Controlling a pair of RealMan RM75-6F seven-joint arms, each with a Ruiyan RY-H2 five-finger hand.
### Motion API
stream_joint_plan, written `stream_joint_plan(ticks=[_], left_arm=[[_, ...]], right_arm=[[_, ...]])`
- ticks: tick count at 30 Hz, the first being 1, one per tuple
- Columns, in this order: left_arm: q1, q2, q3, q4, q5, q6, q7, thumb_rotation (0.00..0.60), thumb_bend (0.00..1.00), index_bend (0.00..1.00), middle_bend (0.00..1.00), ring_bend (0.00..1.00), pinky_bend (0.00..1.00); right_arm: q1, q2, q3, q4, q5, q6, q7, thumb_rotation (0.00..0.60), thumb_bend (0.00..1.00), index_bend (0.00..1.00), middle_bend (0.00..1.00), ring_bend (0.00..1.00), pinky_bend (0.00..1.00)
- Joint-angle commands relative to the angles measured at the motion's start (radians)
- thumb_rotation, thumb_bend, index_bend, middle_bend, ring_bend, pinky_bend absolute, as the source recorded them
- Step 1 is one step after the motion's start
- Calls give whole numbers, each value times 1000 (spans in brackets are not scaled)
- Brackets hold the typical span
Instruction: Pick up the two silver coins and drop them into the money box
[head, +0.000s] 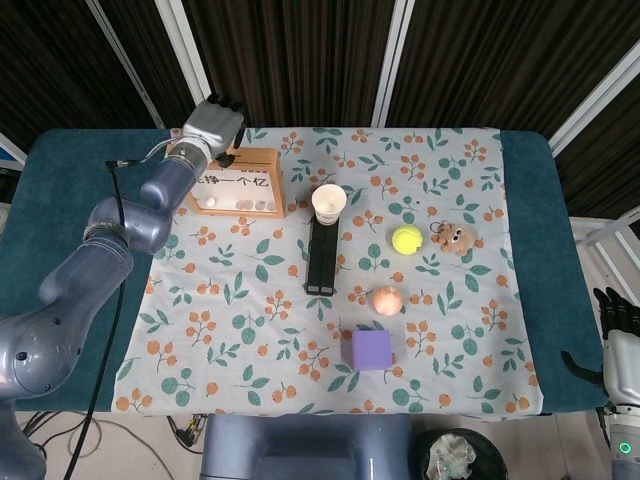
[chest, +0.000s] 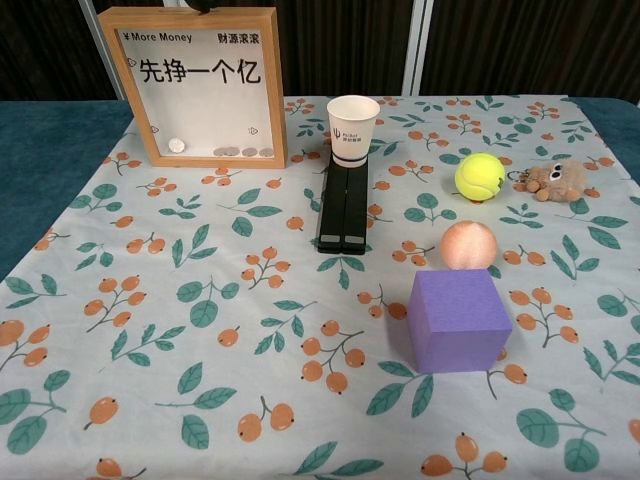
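1. Silver coins (chest: 240, 152): I see several small silver discs lying along the bottom of the money box (chest: 195, 85), behind its clear front pane; one disc (chest: 177, 144) sits apart to the left of the others. I see no coin loose on the counter (chest: 250, 330). I cannot tell which discs are the task's two, so I judge the drop done or nearly so.
2. Left hand (head: 212, 122): it hovers over the top rear edge of the money box. From the head view I cannot tell whether its fingers (head: 226, 105) are spread or curled, or whether they pinch a coin; the chest view shows only a dark sliver at the frame's top edge.
3. Hazard A: if a coin is in the fingers and I misjudge the slot, it may land behind the box, out of both cameras.
4. Hazard B: the box stands upright on a narrow base; a careless withdrawal of the left hand could clip the frame and topple it.
5. Hazard C: the paper cup (chest: 353, 129), standing at the far end of the black block (chest: 343, 208), is just right of the box and would tip easily if the arm sweeps that way.
6. Right hand (head: 618, 325): parked beyond the counter's right edge, holding nothing as far as I can see; its fingers are too small to read.
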Motion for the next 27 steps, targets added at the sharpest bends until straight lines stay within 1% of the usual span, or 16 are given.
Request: stream_joint_plan(ticks=[1,3,6,7,8,9,11,13,16,17,18,19,21,23,25,27], left_arm=[[-6,38,-13,-39,-12,42,7,600,346,433,68,0,0],[-5,81,-33,-90,-19,91,3,600,349,430,67,0,0],[16,179,-75,-228,-20,233,-4,600,354,408,67,0,0],[32,213,-88,-281,-16,298,-8,600,357,397,65,0,0],[60,263,-105,-373,-2,399,-10,600,359,384,61,0,0],[82,296,-110,-439,12,467,-9,600,360,373,58,0,0],[129,365,-109,-572,44,585,3,600,360,335,48,0,0],[185,438,-97,-710,76,700,17,600,360,297,33,0,0],[291,515,-72,-886,138,884,31,600,360,226,12,0,0],[328,529,-62,-930,161,944,41,600,360,213,10,0,0],[384,542,-49,-985,195,1026,50,600,360,199,7,0,0],[422,544,-41,-1018,218,1074,52,600,359,189,6,0,0],[480,545,-26,-1061,252,1129,49,600,359,182,6,0,0],[562,538,3,-1109,303,1190,38,600,359,179,6,0,0],[641,520,27,-1124,361,1250,28,600,359,179,5,0,0],[724,486,40,-1108,416,1310,22,600,359,178,4,0,0]], right_arm=[[0,0,0,0,0,1,0,600,261,17,1,0,0],[0,0,1,0,-1,2,0,600,262,17,1,0,0],[0,-1,1,2,-3,4,1,600,261,17,2,0,0],[0,-1,2,3,-4,5,2,600,262,17,2,0,0],[0,-2,2,4,-5,6,2,600,262,17,2,0,0],[0,-2,2,5,-6,6,3,600,262,17,2,0,0],[1,-3,2,6,-8,6,5,600,261,17,1,0,0],[2,-3,1,8,-12,4,6,600,261,17,1,0,0],[3,-4,-2,13,-34,11,11,600,261,17,1,0,0],[3,-5,-3,18,-47,18,11,600,261,17,1,0,0],[3,-8,-6,28,-71,30,7,600,261,17,1,0,0],[3,-11,-9,36,-86,37,5,600,261,17,1,0,0],[2,-15,-14,48,-107,47,4,600,261,17,1,0,0],[4,-20,-20,63,-140,58,6,600,262,17,1,0,0],[5,-23,-27,81,-171,67,8,600,261,17,1,0,0],[6,-27,-36,102,-211,79,14,600,261,17,1,0,0]])
